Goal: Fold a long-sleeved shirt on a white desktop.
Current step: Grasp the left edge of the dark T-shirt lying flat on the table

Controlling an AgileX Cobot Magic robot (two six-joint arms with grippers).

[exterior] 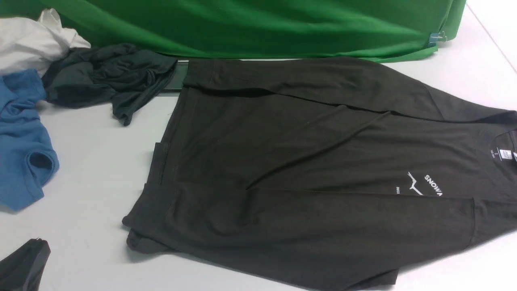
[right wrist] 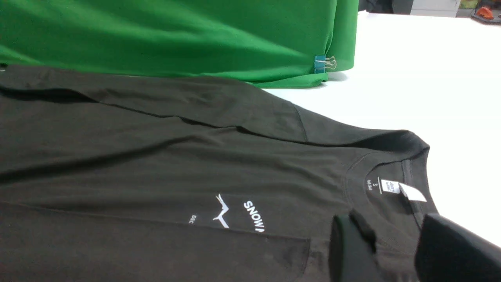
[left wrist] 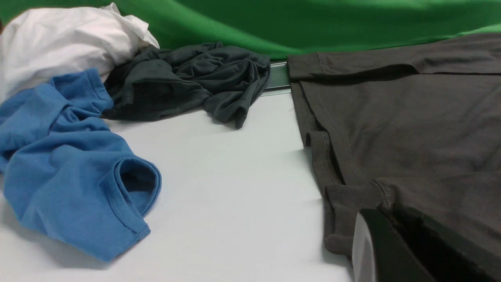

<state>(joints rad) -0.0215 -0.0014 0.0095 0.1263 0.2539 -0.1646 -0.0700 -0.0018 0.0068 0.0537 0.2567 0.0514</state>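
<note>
The long-sleeved shirt (exterior: 307,161) lies flat across the white tabletop (exterior: 93,161), collar (right wrist: 385,158) right, hem (exterior: 171,133) left, both sleeves laid in over the body. Left tool (exterior: 25,262) pressed together, sitting near-left, clear of the cloth. Right tool (right wrist: 391,227) spread at the collar end, pinching nothing. The danger (a real one): a grab that catches only the top layer would drag the near sleeve (exterior: 282,226) loose and spoil the fold.
</note>
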